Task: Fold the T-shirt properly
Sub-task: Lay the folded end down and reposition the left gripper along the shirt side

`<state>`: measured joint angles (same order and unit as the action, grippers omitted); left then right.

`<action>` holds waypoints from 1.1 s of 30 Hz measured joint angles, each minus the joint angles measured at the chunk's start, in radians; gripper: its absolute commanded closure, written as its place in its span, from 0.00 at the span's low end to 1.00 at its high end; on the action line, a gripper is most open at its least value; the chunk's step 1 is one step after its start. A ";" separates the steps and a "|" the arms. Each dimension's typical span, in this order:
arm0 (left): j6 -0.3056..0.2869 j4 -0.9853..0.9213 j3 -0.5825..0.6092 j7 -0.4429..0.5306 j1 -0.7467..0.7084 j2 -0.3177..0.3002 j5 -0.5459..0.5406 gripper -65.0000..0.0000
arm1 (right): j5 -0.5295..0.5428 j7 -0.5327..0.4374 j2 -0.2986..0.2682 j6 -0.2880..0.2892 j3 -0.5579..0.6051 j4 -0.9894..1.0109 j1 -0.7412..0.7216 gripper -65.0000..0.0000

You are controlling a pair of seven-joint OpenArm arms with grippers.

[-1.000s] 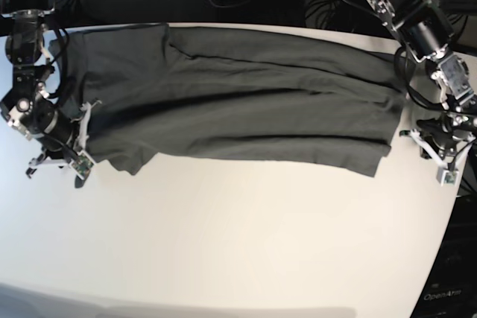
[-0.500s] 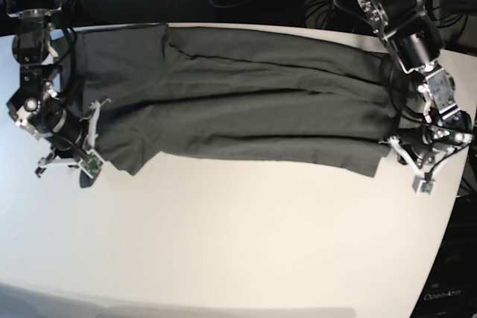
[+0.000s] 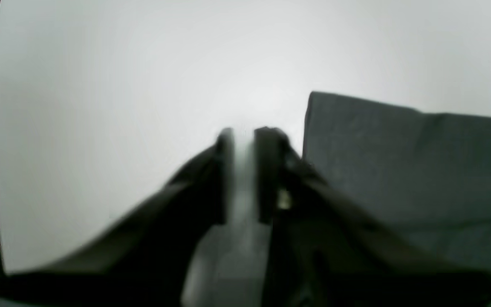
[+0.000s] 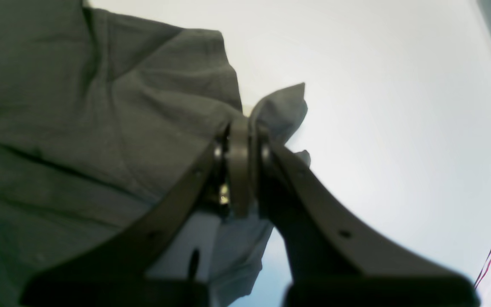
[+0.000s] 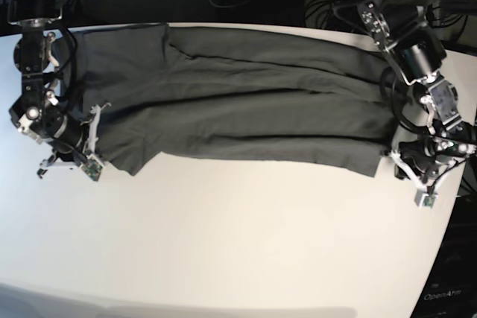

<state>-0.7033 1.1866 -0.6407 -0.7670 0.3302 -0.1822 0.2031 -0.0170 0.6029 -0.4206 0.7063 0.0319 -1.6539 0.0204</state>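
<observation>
Left pincer (image 3: pixel 243 136), shut a moment ago, now stands slightly parted beside the T-shirt (image 5: pixel 246 102) hem; right pincer (image 4: pixel 245 128) pinches cloth, so folding can start.

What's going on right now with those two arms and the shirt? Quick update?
Right gripper shut on a corner of the T-shirt. Left gripper slightly open, empty, beside the shirt's edge. Shirt folded lengthwise on the table. Nothing in the way.

One T-shirt (image 5: pixel 238 98) lies on one table (image 5: pixel 238 243), with two grippers, left gripper (image 5: pixel 406 165) and right gripper (image 5: pixel 91 139).
</observation>
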 measured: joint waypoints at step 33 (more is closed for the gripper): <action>0.003 -0.110 -0.013 -0.090 0.089 0.055 0.009 0.39 | 0.000 0.000 0.000 0.000 0.000 0.000 0.002 0.99</action>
<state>-0.6998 1.0767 -0.6537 -0.8566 0.4187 -0.1276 0.2119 -0.0170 0.6029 -0.4206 0.7063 0.0319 -1.6535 0.0223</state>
